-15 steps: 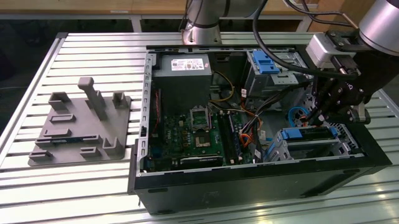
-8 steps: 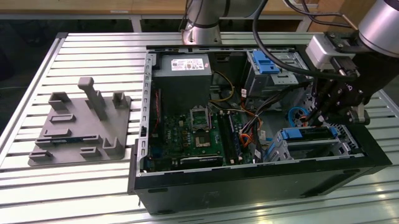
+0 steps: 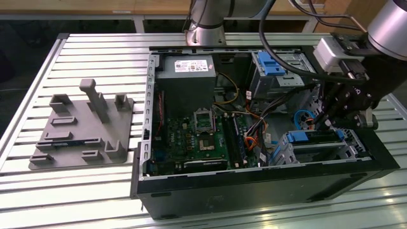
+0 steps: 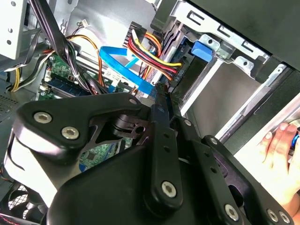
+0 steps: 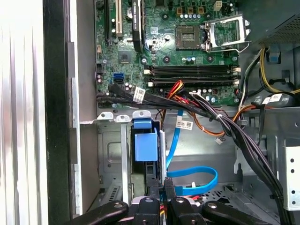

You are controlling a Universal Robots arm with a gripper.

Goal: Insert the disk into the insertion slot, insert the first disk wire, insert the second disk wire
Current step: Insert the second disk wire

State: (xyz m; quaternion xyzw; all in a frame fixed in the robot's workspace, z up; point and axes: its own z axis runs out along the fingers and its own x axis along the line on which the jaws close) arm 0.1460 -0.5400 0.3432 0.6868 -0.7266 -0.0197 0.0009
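The disk (image 3: 315, 137) in its blue frame (image 5: 144, 145) sits inside the insertion slot (image 3: 348, 149), a silver cage in the case corner at the exterior view's right. My gripper (image 3: 327, 123) hangs just above the disk's inner end. In both wrist views its fingers (image 5: 153, 190) stand close together. The bundle of red, yellow and black wires (image 4: 149, 49), a disk wire, ends right beside the gripper (image 4: 161, 90), at the disk. A flat blue cable (image 5: 192, 180), the other disk wire, loops beside the cage (image 5: 110, 154) up to the gripper, which looks shut on its plug.
The open computer case (image 3: 254, 186) lies on a slatted table. It holds a motherboard (image 3: 197, 138), a power supply (image 3: 188, 78) and a taller bay with a blue latch (image 3: 273, 64). A grey fixture plate (image 3: 83, 129) lies at the exterior view's left. A person's hand (image 4: 281, 154) rests outside the case.
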